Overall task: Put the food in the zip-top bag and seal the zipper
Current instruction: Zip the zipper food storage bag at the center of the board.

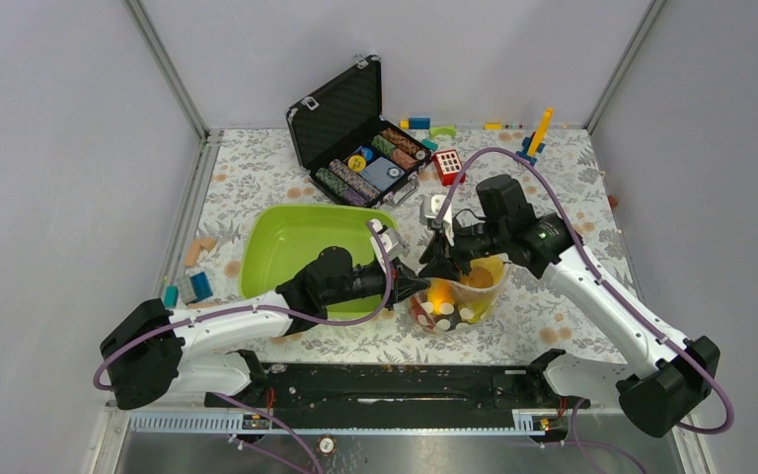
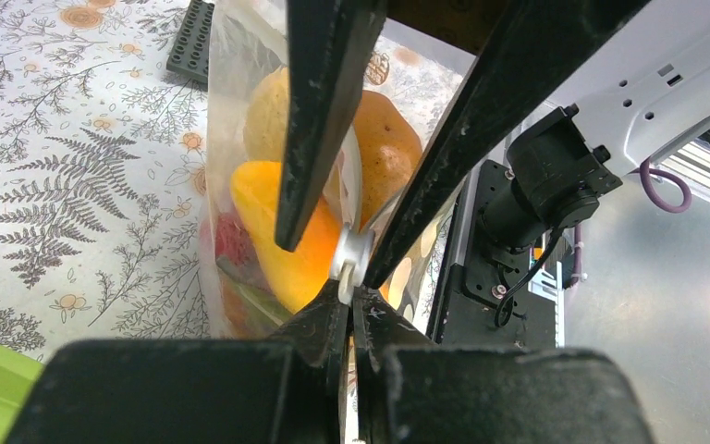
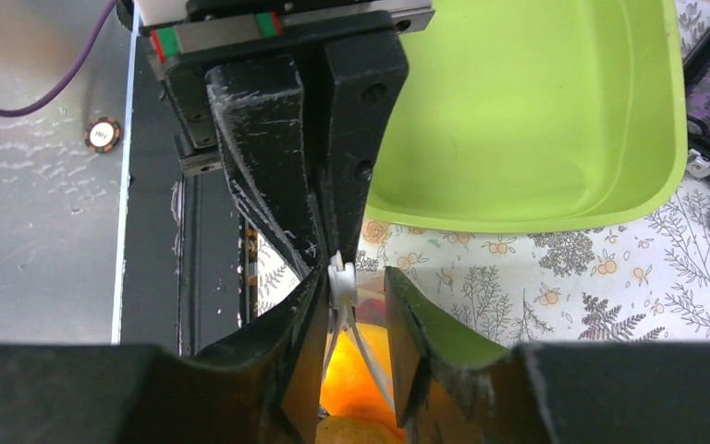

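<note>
The zipper is a thin white strip along the top of the zip-top bag, and it sits right between the two hands. The left gripper is squeezed tight on the end of it. The right gripper meets it tip to tip from the other side. Its jaws are narrow but not closed, one on each side of the strip, with a little gap showing. Just under both hands the bag stands on the flowery table with the food inside, orange and yellow fruits and something red. The green tray lies close beside the left gripper. An open black case of chips sits well past both hands.
</note>
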Controlling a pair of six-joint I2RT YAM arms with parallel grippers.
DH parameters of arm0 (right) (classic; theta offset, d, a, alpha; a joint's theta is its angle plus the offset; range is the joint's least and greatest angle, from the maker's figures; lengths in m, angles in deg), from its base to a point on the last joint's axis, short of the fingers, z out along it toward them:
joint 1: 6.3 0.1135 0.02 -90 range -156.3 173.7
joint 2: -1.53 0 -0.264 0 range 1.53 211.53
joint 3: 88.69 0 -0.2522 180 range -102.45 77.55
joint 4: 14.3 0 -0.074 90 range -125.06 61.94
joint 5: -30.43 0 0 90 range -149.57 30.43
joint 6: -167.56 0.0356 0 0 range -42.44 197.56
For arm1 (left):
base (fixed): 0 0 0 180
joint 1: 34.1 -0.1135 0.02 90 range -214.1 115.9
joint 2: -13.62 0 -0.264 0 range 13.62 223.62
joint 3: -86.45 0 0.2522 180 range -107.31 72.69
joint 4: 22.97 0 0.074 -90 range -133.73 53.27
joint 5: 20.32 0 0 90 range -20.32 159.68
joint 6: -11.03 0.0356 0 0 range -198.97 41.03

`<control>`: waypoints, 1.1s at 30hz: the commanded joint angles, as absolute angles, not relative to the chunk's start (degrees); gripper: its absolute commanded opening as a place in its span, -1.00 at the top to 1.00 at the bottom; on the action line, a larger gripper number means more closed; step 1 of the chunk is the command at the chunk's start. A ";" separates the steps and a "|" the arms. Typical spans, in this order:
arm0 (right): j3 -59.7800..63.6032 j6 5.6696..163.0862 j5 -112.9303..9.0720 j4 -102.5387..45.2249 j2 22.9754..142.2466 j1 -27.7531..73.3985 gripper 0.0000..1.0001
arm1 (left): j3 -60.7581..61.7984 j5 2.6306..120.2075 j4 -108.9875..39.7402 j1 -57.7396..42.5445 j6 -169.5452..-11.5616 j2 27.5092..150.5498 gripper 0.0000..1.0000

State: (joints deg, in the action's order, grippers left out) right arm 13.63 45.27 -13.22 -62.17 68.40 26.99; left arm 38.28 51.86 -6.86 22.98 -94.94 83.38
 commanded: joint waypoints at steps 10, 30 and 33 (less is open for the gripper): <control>10.18 41.42 -9.49 -66.56 69.47 27.80 0.50 | 35.91 51.94 -3.03 23.30 -94.68 81.93 1.00; 9.07 41.35 -19.59 -70.26 70.56 28.37 1.00 | 41.31 55.19 -2.92 23.32 -97.99 77.76 1.00; 8.82 41.05 -22.33 -71.25 70.41 28.35 1.00 | 42.84 56.58 -2.54 23.31 -98.63 76.63 1.00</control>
State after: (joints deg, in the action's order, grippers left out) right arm 11.20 42.03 -15.06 -67.66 70.43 28.72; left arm 41.07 54.11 -6.62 23.20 -97.21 79.93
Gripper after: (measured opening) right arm 0.172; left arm 0.009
